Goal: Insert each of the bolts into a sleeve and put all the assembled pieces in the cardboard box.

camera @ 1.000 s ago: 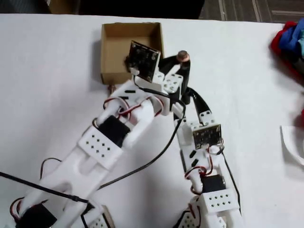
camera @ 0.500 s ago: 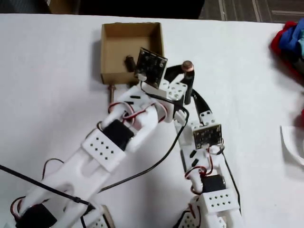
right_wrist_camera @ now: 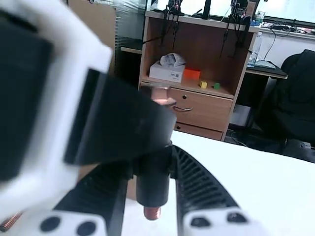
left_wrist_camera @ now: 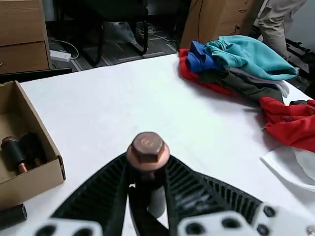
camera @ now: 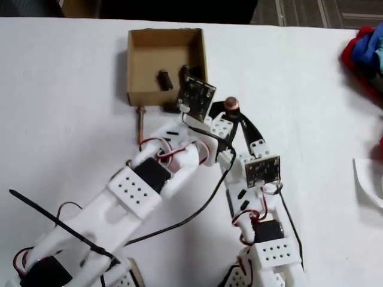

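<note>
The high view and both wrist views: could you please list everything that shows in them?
cardboard box: one, brown, far middle of the table.
assembled pieces: two, black sleeves with copper bolts, inside the box.
loose bolt: one, copper, on the table by the box's near wall.
loose sleeve: one, black, on the table beside the box.
held bolt: one, copper, head above the left fingers.
held sleeve: one, black, copper tip at its end.
clothes: one pile, red, blue, teal, table's right edge.
white item: one, right edge; cannot tell what.
table: one, white.
left gripper: black, shut on the held bolt.
right gripper: black, shut on the held sleeve.
</note>
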Action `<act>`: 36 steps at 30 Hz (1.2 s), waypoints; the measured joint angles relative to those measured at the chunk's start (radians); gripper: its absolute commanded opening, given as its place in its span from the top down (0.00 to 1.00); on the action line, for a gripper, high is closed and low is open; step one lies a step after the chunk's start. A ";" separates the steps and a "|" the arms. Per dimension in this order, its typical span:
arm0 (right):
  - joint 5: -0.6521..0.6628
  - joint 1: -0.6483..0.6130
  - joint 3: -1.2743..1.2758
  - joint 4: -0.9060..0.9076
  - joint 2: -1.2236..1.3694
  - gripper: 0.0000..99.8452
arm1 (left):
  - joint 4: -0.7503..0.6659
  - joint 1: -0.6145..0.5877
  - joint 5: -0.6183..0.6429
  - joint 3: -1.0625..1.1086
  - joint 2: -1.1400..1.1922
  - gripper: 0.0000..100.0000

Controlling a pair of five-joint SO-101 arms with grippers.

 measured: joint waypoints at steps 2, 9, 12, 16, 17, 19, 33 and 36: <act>-0.003 0.000 0.000 0.000 0.000 0.98 | 0.000 0.000 0.000 0.000 0.000 0.77; -0.003 0.002 0.000 0.002 0.003 0.98 | 0.021 -0.044 -0.003 -0.006 -0.003 0.60; -0.003 0.003 0.000 0.002 0.005 0.98 | 0.078 -0.078 -0.003 -0.037 -0.003 0.60; -0.003 0.003 0.000 0.002 0.005 0.98 | 0.138 -0.138 -0.003 -0.117 -0.003 0.60; -0.003 0.002 0.000 0.002 0.005 0.98 | 0.152 -0.158 -0.003 -0.138 -0.003 0.60; -0.003 0.002 0.000 0.017 0.005 0.98 | 0.192 -0.204 -0.003 -0.186 -0.005 0.60; -0.003 0.002 -0.720 0.338 0.654 0.98 | 0.522 -0.690 -0.003 -0.155 -0.055 0.60; -0.014 0.003 -1.066 0.483 0.974 0.98 | 0.522 -0.755 -0.003 -0.135 -0.055 0.60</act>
